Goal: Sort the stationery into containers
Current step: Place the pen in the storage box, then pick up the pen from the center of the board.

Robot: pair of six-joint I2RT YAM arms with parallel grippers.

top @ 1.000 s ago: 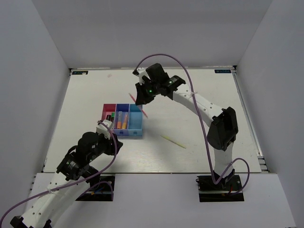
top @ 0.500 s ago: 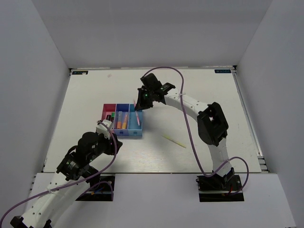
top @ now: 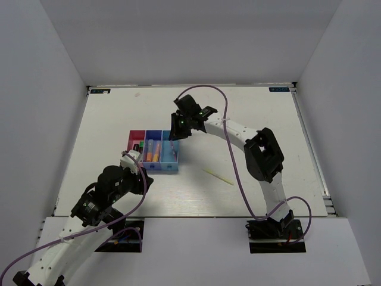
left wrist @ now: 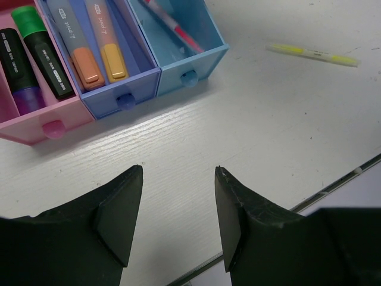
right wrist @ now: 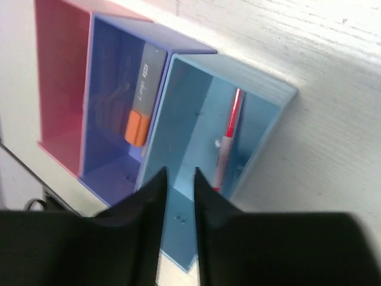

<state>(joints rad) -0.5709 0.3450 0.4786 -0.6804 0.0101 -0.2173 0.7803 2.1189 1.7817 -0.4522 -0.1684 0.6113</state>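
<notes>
Three joined bins stand left of centre: pink (top: 136, 142), dark blue (top: 153, 146) and light blue (top: 170, 149). My right gripper (top: 175, 134) hovers over the light blue bin (right wrist: 196, 119), its jaws a narrow gap apart with nothing between them (right wrist: 178, 174). A red-pink pen (right wrist: 227, 140) lies in that bin. Two orange-capped highlighters (left wrist: 89, 42) lie in the dark blue bin. A black marker with a green cap (left wrist: 38, 50) lies in the pink bin. A thin yellow pen (top: 217, 177) lies on the table, also in the left wrist view (left wrist: 312, 53). My left gripper (left wrist: 178, 174) is open and empty, just in front of the bins.
A second dark marker with a purple cap (left wrist: 16, 71) lies in the pink bin (left wrist: 36, 128). The table's near edge (left wrist: 333, 185) runs close to my left gripper. White walls enclose the table on three sides.
My right gripper carried the red-pink pen down to the light blue bin and let it go; the pen now lies in the bin. The left arm has not moved.
</notes>
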